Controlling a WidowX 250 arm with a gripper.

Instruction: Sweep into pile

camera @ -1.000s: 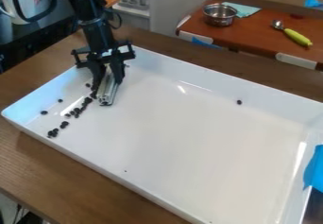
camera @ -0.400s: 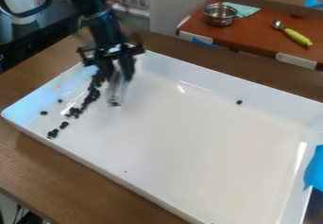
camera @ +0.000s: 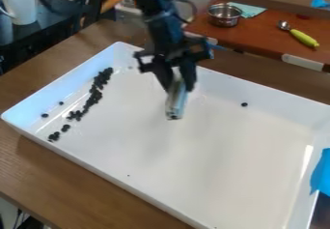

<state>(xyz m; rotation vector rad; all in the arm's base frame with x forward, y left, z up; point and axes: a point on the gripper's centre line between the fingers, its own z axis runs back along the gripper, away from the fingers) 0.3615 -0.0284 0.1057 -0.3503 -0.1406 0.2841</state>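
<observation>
The black gripper [camera: 176,83] hangs over the upper middle of the white tray [camera: 132,175], shut on a pale, shiny sweeping tool [camera: 175,102] that points down toward the tray floor. Whether the tool touches the floor, I cannot tell. Dark small pieces [camera: 95,95] lie in a slanting line along the tray's left side, densest toward the upper end. Two small groups [camera: 53,136] continue that line at the lower left. A couple of stray pieces [camera: 44,115] lie nearer the left wall, and a lone piece [camera: 244,104] rests at the right, near the far wall.
The tray's raised walls surround the work area on a brown wooden table [camera: 38,167]. Blue tape [camera: 321,172] is at the right wall. Behind stand a metal pot [camera: 225,14], a spoon with a green handle [camera: 303,37] and a white pitcher [camera: 19,3].
From the left side of the tray, the gripper has moved right with the tool, away from the line of dark pieces. More of that line's upper end now shows.
</observation>
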